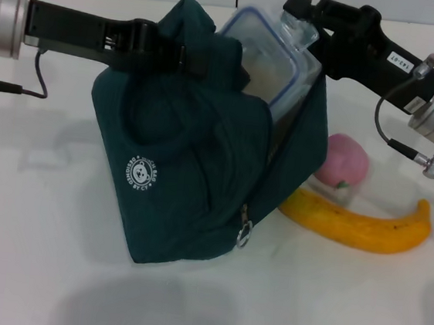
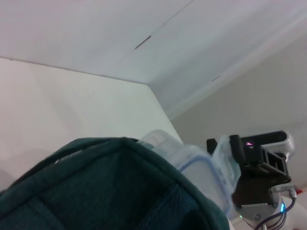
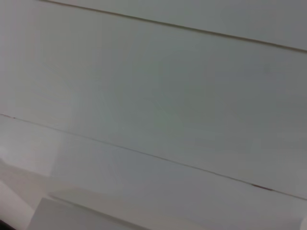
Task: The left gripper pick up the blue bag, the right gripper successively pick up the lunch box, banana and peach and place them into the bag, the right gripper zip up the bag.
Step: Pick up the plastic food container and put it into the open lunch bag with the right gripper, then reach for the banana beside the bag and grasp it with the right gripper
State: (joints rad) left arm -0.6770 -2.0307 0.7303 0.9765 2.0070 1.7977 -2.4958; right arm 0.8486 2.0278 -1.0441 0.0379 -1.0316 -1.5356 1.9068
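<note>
A: While only half sunk in the blue bag (image 1: 192, 175), upper centre of frame, risks jamming on the rim: namely the lunch box (image 1: 270, 59), pinched by the right gripper (image 1: 301, 16) fingers.

B: Risks tugging cloth from the left gripper (image 1: 174, 49) fingers too, clamped on fabric, upper left.

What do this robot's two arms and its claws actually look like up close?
Both arms end in black claws on boxy black links joined to silver cylinders. The left gripper has a thin black cable looping under its link to a plug. The right gripper carries a small white label with printed digits, a grey cable curling past metal fittings, and a lit spot on its silver cylinder.
</note>
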